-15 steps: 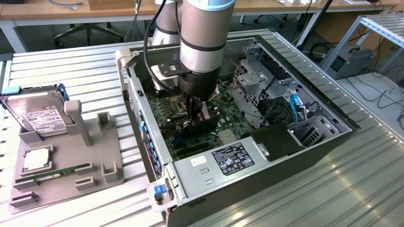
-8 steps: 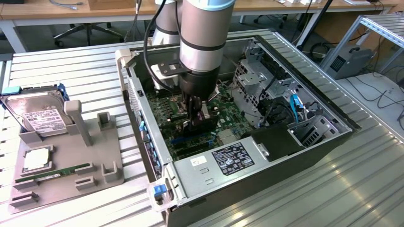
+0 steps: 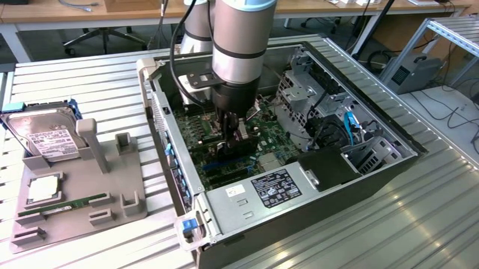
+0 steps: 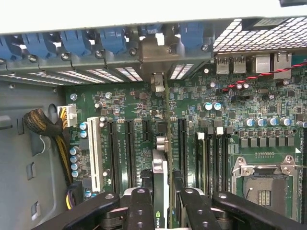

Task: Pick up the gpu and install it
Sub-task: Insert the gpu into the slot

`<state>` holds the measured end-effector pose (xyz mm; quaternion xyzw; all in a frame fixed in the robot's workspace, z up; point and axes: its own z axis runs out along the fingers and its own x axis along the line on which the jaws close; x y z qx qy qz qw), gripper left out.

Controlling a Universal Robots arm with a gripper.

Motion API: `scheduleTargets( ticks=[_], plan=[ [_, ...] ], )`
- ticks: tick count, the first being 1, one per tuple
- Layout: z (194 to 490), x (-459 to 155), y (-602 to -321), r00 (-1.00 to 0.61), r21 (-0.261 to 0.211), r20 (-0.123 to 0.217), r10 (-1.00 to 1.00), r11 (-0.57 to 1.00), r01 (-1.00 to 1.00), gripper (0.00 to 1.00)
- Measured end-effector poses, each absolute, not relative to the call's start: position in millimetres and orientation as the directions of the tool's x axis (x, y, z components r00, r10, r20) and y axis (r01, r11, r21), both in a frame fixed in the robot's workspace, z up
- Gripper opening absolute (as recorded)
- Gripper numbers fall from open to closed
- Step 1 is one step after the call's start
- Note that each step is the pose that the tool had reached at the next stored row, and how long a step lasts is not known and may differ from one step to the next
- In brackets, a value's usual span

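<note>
In the exterior view my arm reaches down into the open computer case (image 3: 176,168), and my gripper (image 3: 233,141) hangs just above the green motherboard (image 3: 266,131). It is shut on the gpu (image 3: 239,152), which stands on edge. The wrist view looks along the card: the gpu (image 4: 160,172) runs thin between my black fingers (image 4: 140,203), a logo on its near end. Black expansion slots (image 4: 128,148) lie on either side of it on the motherboard (image 4: 134,96). I cannot tell whether its lower edge touches a slot.
A grey fixture (image 3: 75,207) at the exterior view's left carries a hard drive (image 3: 45,137), a memory stick (image 3: 64,206) and a processor (image 3: 42,188). Inside the case are the power supply (image 3: 270,188), a drive cage (image 3: 299,95), a white slot (image 4: 94,153) and a processor socket (image 4: 261,184).
</note>
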<state>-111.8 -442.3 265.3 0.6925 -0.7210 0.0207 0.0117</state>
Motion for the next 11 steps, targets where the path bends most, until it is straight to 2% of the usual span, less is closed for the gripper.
scheduleTargets(
  ticks=[11],
  plan=[
    [265.2,-116.0,-442.2,-0.041,-0.014,0.045,-0.998,0.040,-0.999,0.27]
  ],
)
